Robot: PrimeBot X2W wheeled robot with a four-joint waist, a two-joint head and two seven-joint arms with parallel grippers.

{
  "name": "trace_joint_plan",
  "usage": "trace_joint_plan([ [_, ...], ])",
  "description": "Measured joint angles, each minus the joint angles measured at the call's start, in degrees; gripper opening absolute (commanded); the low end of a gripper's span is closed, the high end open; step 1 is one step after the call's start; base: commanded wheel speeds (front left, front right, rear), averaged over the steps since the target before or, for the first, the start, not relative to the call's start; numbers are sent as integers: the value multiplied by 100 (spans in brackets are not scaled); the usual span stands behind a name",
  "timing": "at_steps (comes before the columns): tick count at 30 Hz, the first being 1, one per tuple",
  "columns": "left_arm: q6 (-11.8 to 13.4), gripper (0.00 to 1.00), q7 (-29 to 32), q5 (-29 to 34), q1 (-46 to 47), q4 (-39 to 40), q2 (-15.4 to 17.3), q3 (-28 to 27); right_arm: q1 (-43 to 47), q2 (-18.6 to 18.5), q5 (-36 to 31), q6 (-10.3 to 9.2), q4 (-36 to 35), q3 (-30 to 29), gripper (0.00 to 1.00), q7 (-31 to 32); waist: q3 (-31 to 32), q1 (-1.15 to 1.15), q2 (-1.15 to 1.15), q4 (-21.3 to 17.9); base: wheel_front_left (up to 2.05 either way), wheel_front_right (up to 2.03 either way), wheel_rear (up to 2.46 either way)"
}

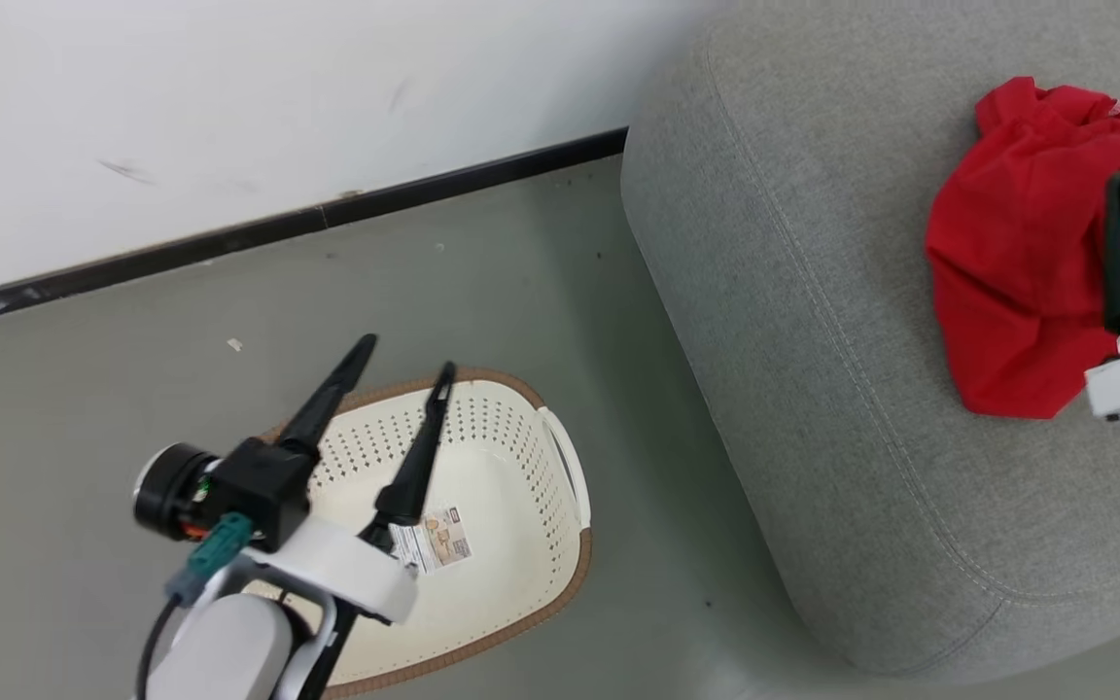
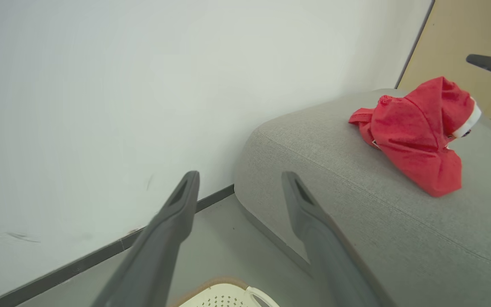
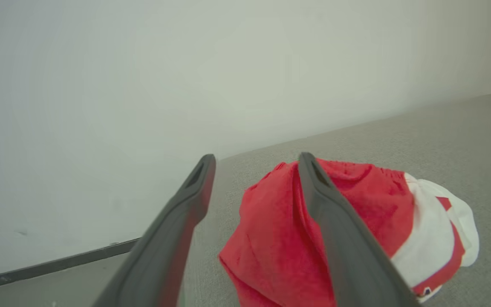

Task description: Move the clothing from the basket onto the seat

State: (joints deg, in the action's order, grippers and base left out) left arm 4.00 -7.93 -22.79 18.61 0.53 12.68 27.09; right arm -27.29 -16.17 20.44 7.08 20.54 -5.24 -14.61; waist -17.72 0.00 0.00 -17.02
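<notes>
Clothing (image 1: 1017,253) lies on the big grey seat (image 1: 813,408), well apart from the cream basket (image 1: 511,554) on the floor beside it, whose visible bottom shows only a paper label (image 1: 438,540), so the move looks barely begun. It is a soft, crumpled bright red heap with white trim, and I cannot tell how many garments it holds. The left gripper (image 1: 405,355) hovers over the basket, fingers spread wide and empty, while the right gripper (image 3: 257,158) hangs just above the heap, fingers wide apart, gripping nothing.
</notes>
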Motion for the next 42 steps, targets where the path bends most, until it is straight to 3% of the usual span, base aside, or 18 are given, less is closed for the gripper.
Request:
trace_joint_plan([
  [8,460,100,-432,-192,-507,-250,121,-704,677,539,-241,0,-776,163,100,-1,370,0,0,137,0,0,0],
  [20,896,100,-583,-282,-1155,-512,103,-1282,1443,954,-784,-1,-1394,390,100,-1,870,0,0,398,0,0,0],
  [28,1051,100,-628,-347,-1535,-627,32,-1562,1992,1138,-1094,-1,-1639,502,100,-1,1189,0,0,593,0,0,0],
  [42,1096,100,-631,-402,-2040,-657,-91,-1763,2853,1336,-1288,-1,-1745,415,100,-1,1639,0,0,903,0,0,0],
])
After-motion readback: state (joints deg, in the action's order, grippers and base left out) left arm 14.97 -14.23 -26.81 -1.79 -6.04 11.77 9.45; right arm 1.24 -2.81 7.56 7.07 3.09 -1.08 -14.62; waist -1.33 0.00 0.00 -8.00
